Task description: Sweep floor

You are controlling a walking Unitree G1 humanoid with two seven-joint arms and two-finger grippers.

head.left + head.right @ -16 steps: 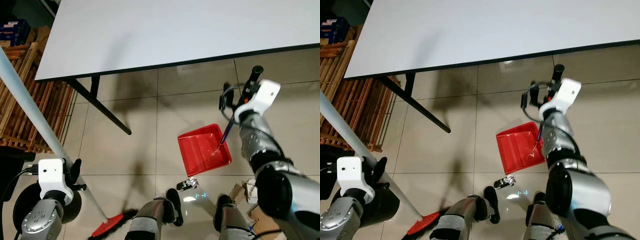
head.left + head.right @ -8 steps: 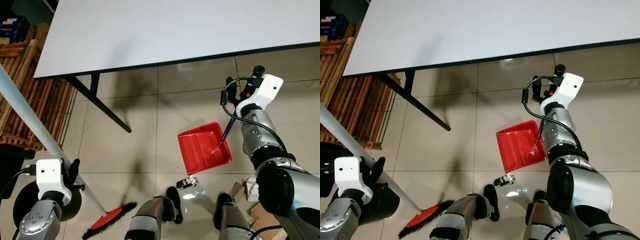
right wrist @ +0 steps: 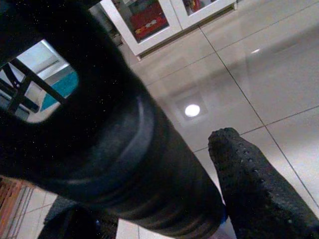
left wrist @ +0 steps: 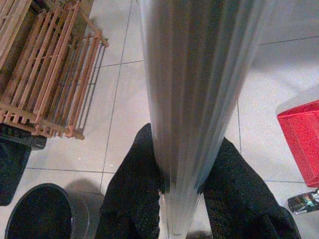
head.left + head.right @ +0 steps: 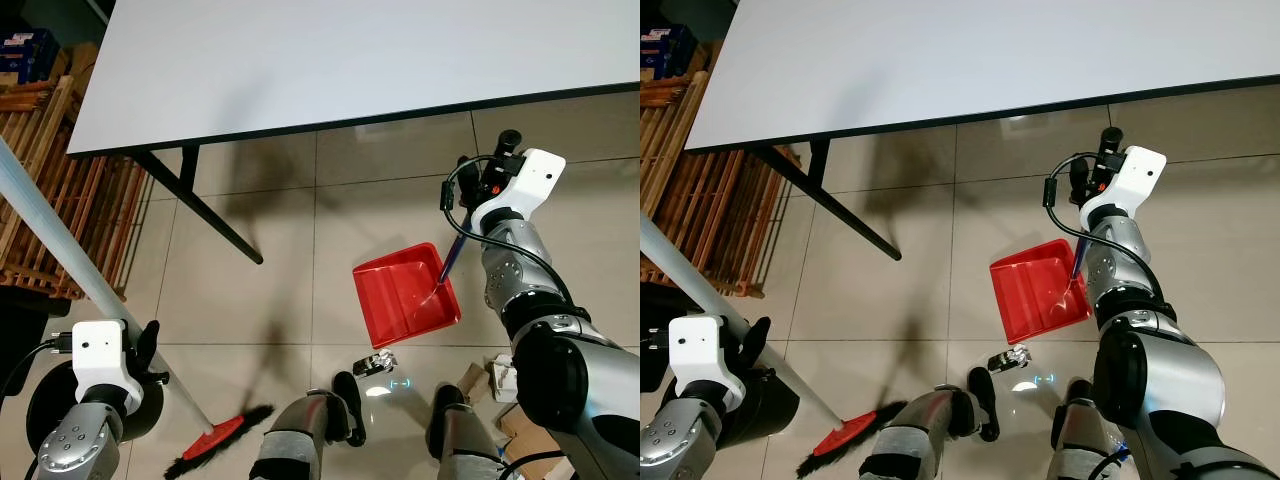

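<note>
A broom with a pale silver handle (image 4: pixel 189 99) slants down to its red head and black bristles (image 5: pixel 217 447) on the tiled floor at my lower left. My left gripper (image 5: pixel 152 352) is shut on that handle, with a black finger (image 4: pixel 132 194) on each side of it. A red dustpan (image 5: pixel 405 297) lies flat on the tiles ahead of my feet. Its dark handle (image 3: pixel 124 164) rises to my right gripper (image 5: pixel 490 165), which is shut on it. A small crumpled foil wrapper (image 5: pixel 374 365) lies just in front of the pan's near edge.
A white table (image 5: pixel 350 60) on black angled legs (image 5: pixel 210 215) spans the far side. A wooden slatted rack (image 5: pixel 60 200) stands at the left, with a black round bin (image 4: pixel 40 214) near it. Cardboard scraps (image 5: pixel 495 385) lie by my right foot.
The broom head has turned and shifted a little forward over the tiles. The dustpan has slid slightly left, and the right wrist has tipped a bit.
</note>
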